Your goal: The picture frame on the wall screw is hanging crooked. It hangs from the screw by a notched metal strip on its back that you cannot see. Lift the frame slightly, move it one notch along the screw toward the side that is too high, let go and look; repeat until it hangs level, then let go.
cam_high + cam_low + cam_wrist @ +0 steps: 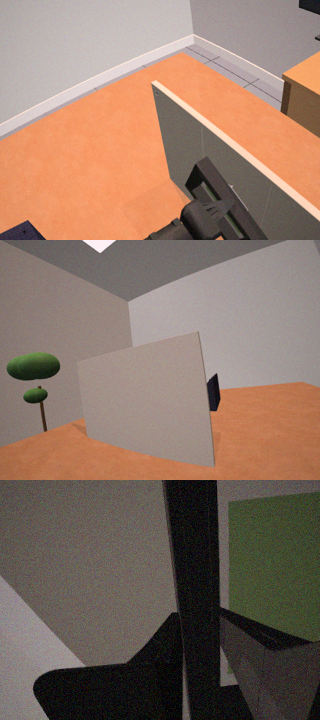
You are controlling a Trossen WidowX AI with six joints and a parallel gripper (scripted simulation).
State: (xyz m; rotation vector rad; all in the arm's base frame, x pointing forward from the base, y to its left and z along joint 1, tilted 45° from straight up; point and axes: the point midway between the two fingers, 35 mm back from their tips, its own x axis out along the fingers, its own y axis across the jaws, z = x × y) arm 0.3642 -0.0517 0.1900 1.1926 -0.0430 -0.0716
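The dark picture frame [213, 173] [195, 540] with a green picture [275, 570] is in front of the upright grey panel [175, 124] [144, 400] [100, 555]. In the top view its upper bar runs steeper than the panel's top edge, so it looks tilted, with the far end higher. My gripper [227, 205] [196, 617] is shut on one bar of the frame, one finger against each side in the wrist view. A small pale piece [230, 186] shows behind the upper bar; I cannot tell whether it is the screw. The notched strip is hidden. In the exterior view the panel hides frame and gripper.
The panel stands on an orange surface [103, 155] [258, 433]. A dark blue box [23, 231] [214, 395] is on the gripper's side of the panel. A wooden cabinet [305, 108] stands at the right in the top view. A green plant [33, 366] is at the left in the exterior view.
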